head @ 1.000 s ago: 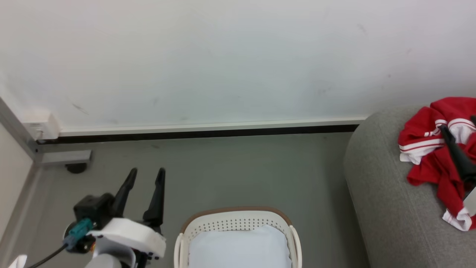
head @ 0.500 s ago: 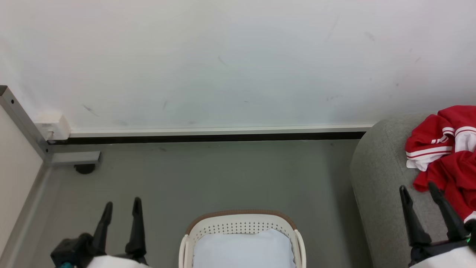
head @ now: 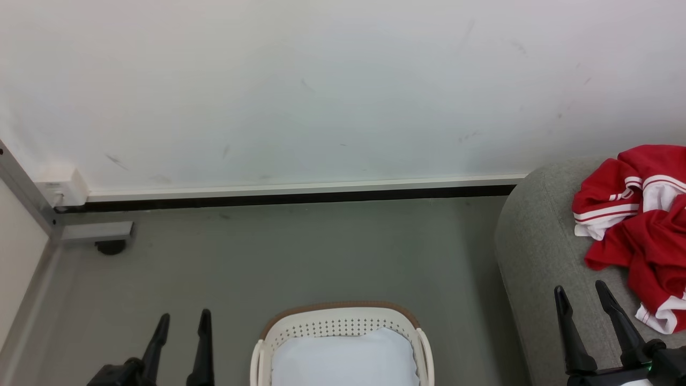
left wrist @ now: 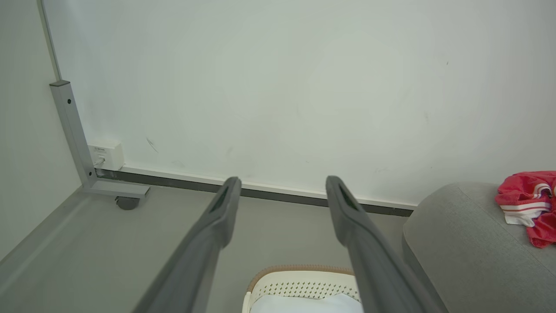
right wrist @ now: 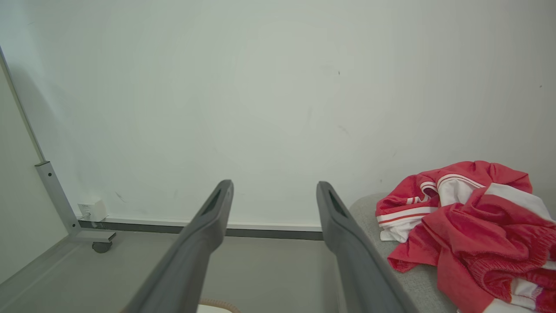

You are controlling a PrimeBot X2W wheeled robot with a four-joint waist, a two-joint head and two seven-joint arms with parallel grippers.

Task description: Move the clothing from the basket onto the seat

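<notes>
The red clothing (head: 638,230) with white stripes lies crumpled on the grey seat (head: 541,252) at the right; it also shows as clothing (right wrist: 469,230) in the right wrist view and clothing (left wrist: 527,204) in the left wrist view. The cream basket (head: 340,327) with a brown rim stands on the floor at bottom centre, holding a plain pale white cloth (head: 345,359). My left gripper (head: 182,321) is open at the lower left, beside the basket. My right gripper (head: 581,292) is open over the seat's front, just left of the clothing, holding nothing.
A white wall with a dark baseboard (head: 300,194) runs behind. A grey metal frame post (head: 27,193) with a caster foot (head: 110,246) and a white wall socket (head: 61,187) sit at the far left. Grey floor (head: 300,252) lies between basket and wall.
My right gripper has drawn back from the clothing to the lower right. My left gripper has dropped toward the bottom edge. The camera has shifted slightly.
</notes>
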